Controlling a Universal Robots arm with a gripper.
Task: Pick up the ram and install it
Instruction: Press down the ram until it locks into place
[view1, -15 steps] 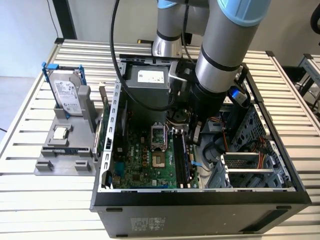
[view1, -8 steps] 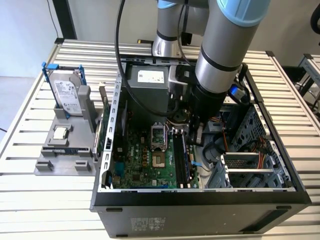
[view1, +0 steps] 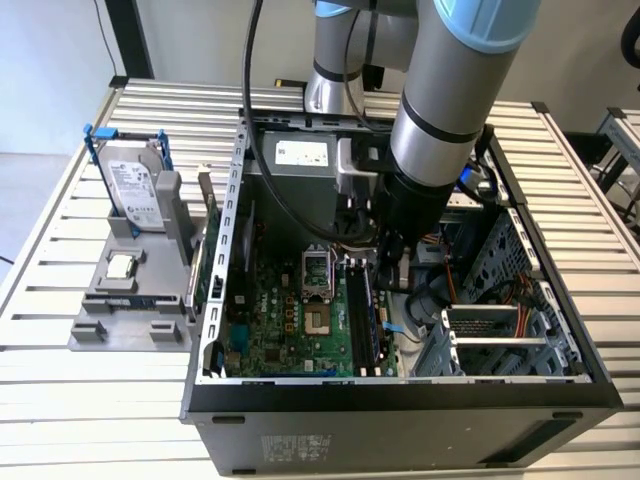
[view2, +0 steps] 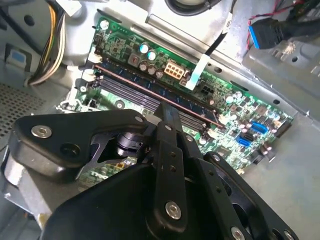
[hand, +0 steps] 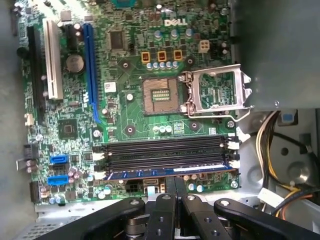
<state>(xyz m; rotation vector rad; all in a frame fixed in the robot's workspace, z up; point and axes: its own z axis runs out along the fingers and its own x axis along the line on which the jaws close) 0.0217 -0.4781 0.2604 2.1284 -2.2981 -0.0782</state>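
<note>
Claw (hand: 174, 186) closed – fingertips pressing ram (hand: 170, 173) in slot.

Two rams (hand: 170, 173), four memory slots (hand: 167, 152), one hard drive (view1: 132, 190)

Looking straight down on the green motherboard (hand: 135, 107). Open CPU socket (hand: 159, 95) mid-board, with its metal load frame (hand: 216, 92) flipped open just beside it. Blue expansion slot (hand: 91, 75), white slot (hand: 53, 60) and a black slot (hand: 34, 65) run side by side along one end. Four long memory slots (hand: 167, 152) with white end latches lie parallel near the board edge. The ram (hand: 170, 173) sits in the outermost slot, blue-green edge visible. Gripper (hand: 175, 187) directly over its middle, black fingers (hand: 170, 186) close together at the stick. Yellow and black cable bundle (hand: 267, 150) runs off past the board on the case metal.
</note>
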